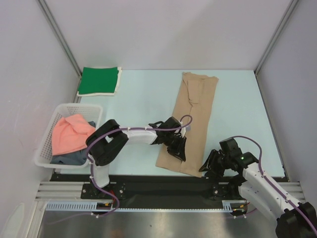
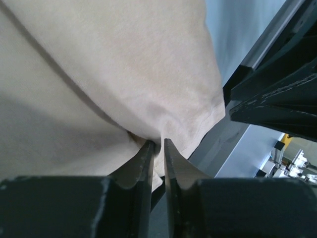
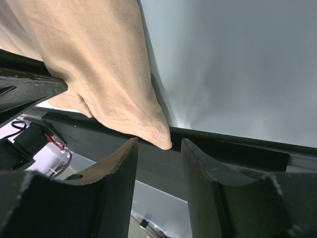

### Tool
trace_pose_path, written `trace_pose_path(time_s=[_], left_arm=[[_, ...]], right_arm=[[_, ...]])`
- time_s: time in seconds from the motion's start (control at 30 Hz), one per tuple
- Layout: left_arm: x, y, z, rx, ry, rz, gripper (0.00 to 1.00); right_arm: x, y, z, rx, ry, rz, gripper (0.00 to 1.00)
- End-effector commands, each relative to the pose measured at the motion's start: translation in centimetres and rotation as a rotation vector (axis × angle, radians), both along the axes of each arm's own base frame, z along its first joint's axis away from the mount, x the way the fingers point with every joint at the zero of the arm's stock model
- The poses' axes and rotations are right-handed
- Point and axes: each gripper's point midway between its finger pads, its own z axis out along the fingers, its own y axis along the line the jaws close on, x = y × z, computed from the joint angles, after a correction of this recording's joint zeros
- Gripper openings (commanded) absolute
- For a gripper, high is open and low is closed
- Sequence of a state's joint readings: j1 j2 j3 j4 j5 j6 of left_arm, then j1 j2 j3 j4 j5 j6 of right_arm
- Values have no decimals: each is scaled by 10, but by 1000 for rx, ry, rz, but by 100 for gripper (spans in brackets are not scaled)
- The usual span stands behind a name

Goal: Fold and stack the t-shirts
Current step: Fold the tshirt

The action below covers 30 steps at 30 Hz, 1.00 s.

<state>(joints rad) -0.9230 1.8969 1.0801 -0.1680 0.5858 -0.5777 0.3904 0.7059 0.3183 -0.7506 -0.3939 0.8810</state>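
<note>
Tan t-shirt (image 3: 99,64) is seen spread across the upper left, its stitched hem corner hung over the black table edge (image 3: 233,144). Right gripper (image 3: 158,144) is seen with jaws apart, the corner tip just above the gap, unclamped. Pale table (image 3: 237,64) is seen at right
</note>
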Motion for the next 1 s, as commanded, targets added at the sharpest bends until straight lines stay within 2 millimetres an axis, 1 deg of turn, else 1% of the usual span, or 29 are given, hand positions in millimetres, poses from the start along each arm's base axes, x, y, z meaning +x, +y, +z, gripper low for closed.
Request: trace_pose_path(time_s=[0.0,0.03,0.1,0.13,0.17,0.2,0.27,0.3,0.37,0.4,0.43,0.5,0.53,0.57,0.6,0.63,0.67,0.7,0.73,0.8,0.9,0.97], left_arm=[[-2,-2,20,-11,-29,-15,18],[1,1,18,10,-44,-2,13],[2,10,10,67,-49,7,13],[5,12,8,86,-54,18,17],[3,18,5,116,-39,21,23],[3,20,5,122,-39,26,26],[3,31,6,154,-62,23,36],[3,34,18,139,-96,9,46],[3,38,33,115,-135,0,54],[3,39,45,90,-165,-6,59],[1,42,66,50,-205,-11,63],[3,48,84,33,-265,-19,65],[1,56,93,27,-279,-16,64],[3,62,94,32,-295,-18,64],[4,70,92,44,-286,-14,63],[11,86,81,64,-261,21,64],[14,94,79,53,-254,39,66],[15,102,72,50,-229,48,68],[23,123,56,93,-194,101,70],[30,143,40,109,-148,140,72],[33,150,29,79,-110,166,70],[31,151,25,67,-96,167,69]], right_arm=[[2,2,4,13,-13,6,46],[1,2,1,13,-7,3,46],[1,3,-1,19,-5,3,46],[0,3,-3,20,3,3,46],[0,3,-3,20,3,4,46],[1,3,-3,18,1,4,46],[2,2,-4,13,-3,4,46],[2,2,-4,14,-4,7,46],[2,3,-5,14,2,6,46],[3,4,-5,17,-3,8,45],[4,4,-5,18,-1,7,45],[4,6,-5,29,-4,7,44],[5,6,-6,33,-3,6,43],[5,7,-6,41,0,5,43],[6,9,-6,48,-2,0,43],[6,9,-7,50,3,-1,43],[6,10,-6,53,0,1,43],[7,9,-6,50,-1,0,43],[7,9,-6,49,-2,-1,44],[7,9,-8,52,-3,-4,45],[5,10,-12,59,11,-8,46],[5,12,-12,70,11,-10,46]])
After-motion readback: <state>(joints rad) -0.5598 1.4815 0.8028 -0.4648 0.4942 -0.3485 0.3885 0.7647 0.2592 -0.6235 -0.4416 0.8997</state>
